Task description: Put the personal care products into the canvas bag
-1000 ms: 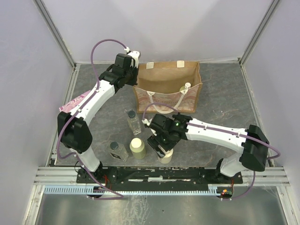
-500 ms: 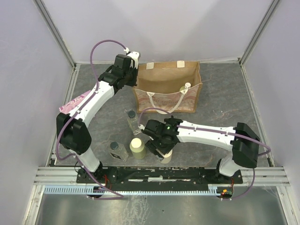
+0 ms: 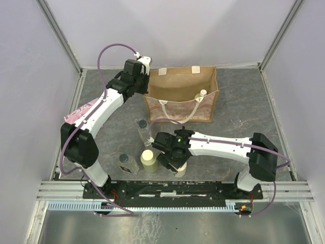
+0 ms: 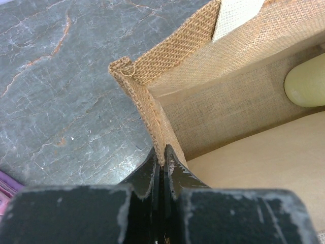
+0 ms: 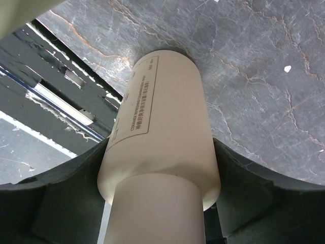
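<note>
The canvas bag stands open at the back. My left gripper is shut on its left rim, and the left wrist view shows the woven edge pinched between the jaws of that gripper. A pale yellow pump bottle stands inside the bag and also shows in the left wrist view. My right gripper is shut on an upright pale yellow bottle near the front edge, with fingers on both sides. Another pale yellow bottle and two clear black-capped bottles stand on the table.
A flat pink packet lies at the left edge, under the left arm. The black base rail runs just in front of the held bottle. The enclosure walls rise on the left, back and right.
My right arm has swung left and its gripper has settled lower around the pale yellow bottle. The left arm and the bag have not moved.
</note>
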{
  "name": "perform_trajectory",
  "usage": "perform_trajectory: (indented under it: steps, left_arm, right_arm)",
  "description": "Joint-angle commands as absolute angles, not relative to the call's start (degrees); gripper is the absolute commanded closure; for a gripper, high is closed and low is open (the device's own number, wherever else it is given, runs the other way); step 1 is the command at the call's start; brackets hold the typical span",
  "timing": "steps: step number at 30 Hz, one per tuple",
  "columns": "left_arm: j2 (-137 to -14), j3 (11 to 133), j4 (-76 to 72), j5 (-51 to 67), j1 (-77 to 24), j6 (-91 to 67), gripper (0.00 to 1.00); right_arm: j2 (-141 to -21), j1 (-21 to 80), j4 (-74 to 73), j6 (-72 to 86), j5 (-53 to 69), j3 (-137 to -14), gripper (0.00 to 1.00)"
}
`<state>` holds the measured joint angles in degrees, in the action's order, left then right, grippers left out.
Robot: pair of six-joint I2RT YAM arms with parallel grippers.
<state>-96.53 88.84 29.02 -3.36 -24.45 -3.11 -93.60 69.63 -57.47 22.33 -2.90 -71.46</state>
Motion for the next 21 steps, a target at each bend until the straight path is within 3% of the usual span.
perform_trajectory:
  steps: [1, 9, 16, 21]
  left_arm:
    - [-94.7, 88.2, 29.7, -2.9, -24.2, -0.4, 0.97]
    - [-94.1, 88.2, 29.8, -2.7, -24.1, -0.6, 0.97]
    - [-93.4, 88.6, 29.9, -2.4, -24.1, -0.4, 0.97]
    - [-93.2, 88.5, 30.1, -3.3, -24.2, -0.2, 0.97]
  right_arm:
    - [-91.8, 70.5, -59.8, 24.0, -6.3, -72.9, 0.85]
    - [-87.8, 69.9, -72.4, 26.8, -17.8, -86.3, 0.99]
    - [-87.1, 62.5, -80.0, 24.6, -24.0, -104.8, 1.00]
    - [-85.3, 57.3, -76.3, 18.8, -26.4, -115.1, 1.00]
